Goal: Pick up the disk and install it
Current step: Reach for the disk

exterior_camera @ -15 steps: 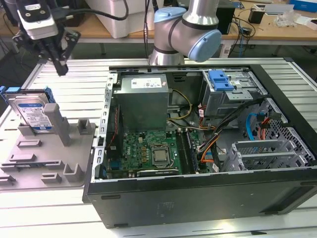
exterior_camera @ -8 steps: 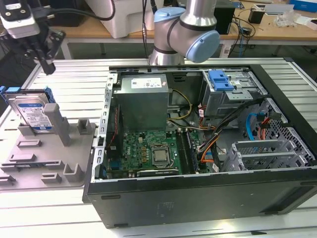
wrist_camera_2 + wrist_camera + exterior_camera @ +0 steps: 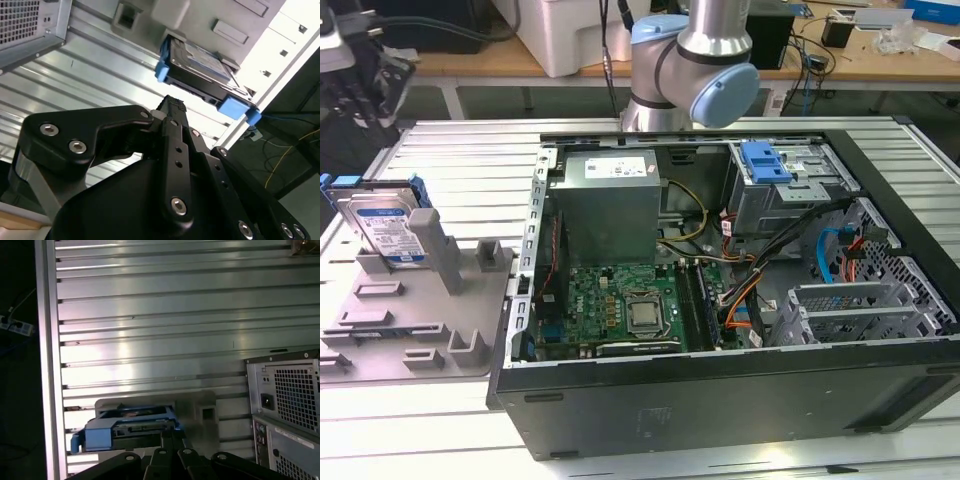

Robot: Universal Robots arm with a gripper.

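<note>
The disk (image 3: 385,232) is a silver hard drive with a white-and-blue label in a blue carrier. It leans upright against a post of the grey holder (image 3: 430,330) at the exterior view's left. Both wrist views look at it from a distance: the disk (image 3: 199,67) lies beyond the black fingertips, and the disk (image 3: 127,429) shows its blue end. My gripper (image 3: 172,104) is shut with nothing between its fingers, well short of the drive. The gripper (image 3: 172,439) points toward the disk. The arm (image 3: 692,60) rises behind the computer case.
An open computer case (image 3: 720,290) lies on the ribbed metal table (image 3: 460,150), with a grey drive cage with a blue tab (image 3: 765,165) at its back right, a power supply (image 3: 610,205) and a motherboard (image 3: 620,310). The case's vented rear (image 3: 287,400) stands beside the holder.
</note>
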